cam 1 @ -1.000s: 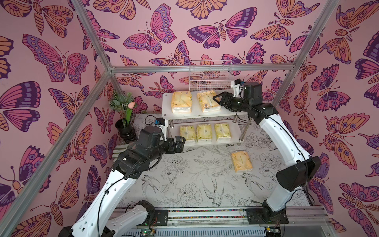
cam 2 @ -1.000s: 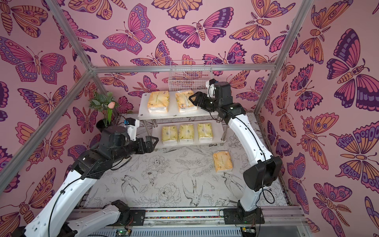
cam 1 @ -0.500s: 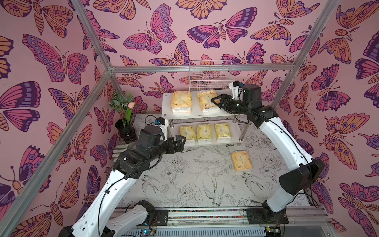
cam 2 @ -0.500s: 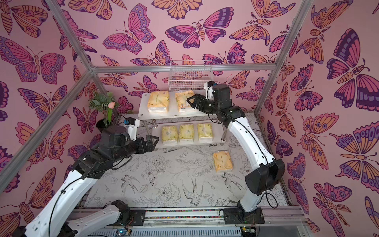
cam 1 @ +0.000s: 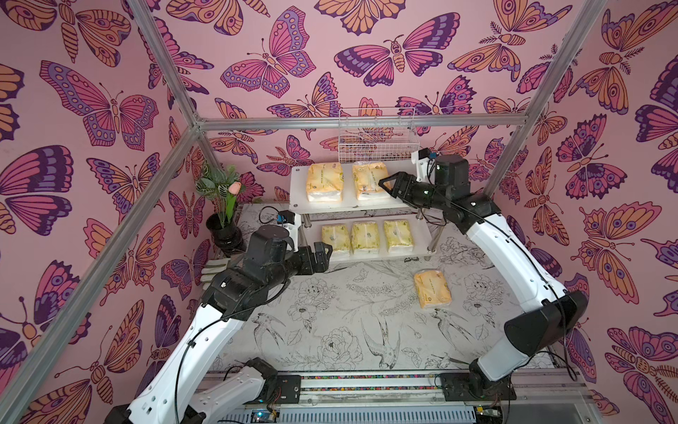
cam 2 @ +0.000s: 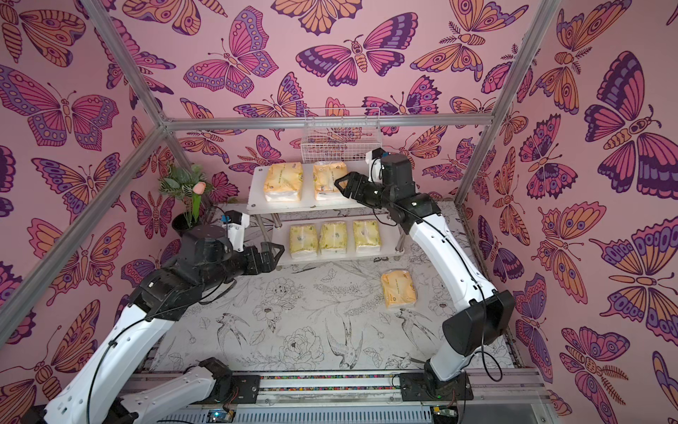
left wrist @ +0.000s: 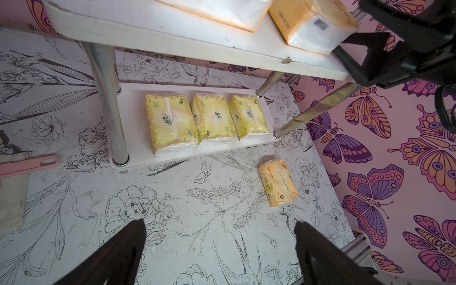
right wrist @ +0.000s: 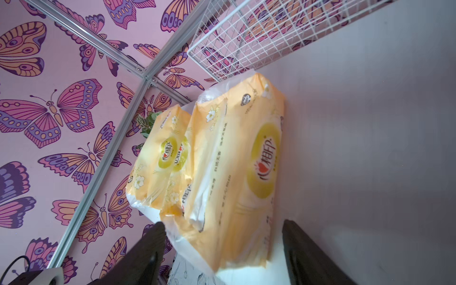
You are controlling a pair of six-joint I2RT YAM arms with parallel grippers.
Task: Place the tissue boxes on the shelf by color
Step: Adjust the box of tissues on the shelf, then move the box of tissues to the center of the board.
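My right pincer [cam 1: 385, 189] is spread wide at the top board of the shelf [cam 1: 330, 205], pinching nothing. Its fingers straddle the near end of the right orange pack [cam 1: 368, 180]. In the right wrist view that pack's end reaches in between the two fingers [right wrist: 148, 246], one on each side. Cannot tell if either touches the wrap.

The pack lies flat on the top board, just beside the left orange pack [cam 1: 325, 182], with a small gap between them. A white wire basket [cam 1: 374, 143] sits behind both.

The third orange pack [cam 1: 432, 289] lies flat on the surface [cam 1: 330, 330], in front of the shelf toward its right end, well apart from both pincers. Three pale yellow packs [cam 1: 365, 238] sit in a row on the lower board, close side by side.

My left pincer [cam 1: 324, 257] is spread too, empty. It hangs above the surface in front of the shelf's left end, apart from the pale packs.
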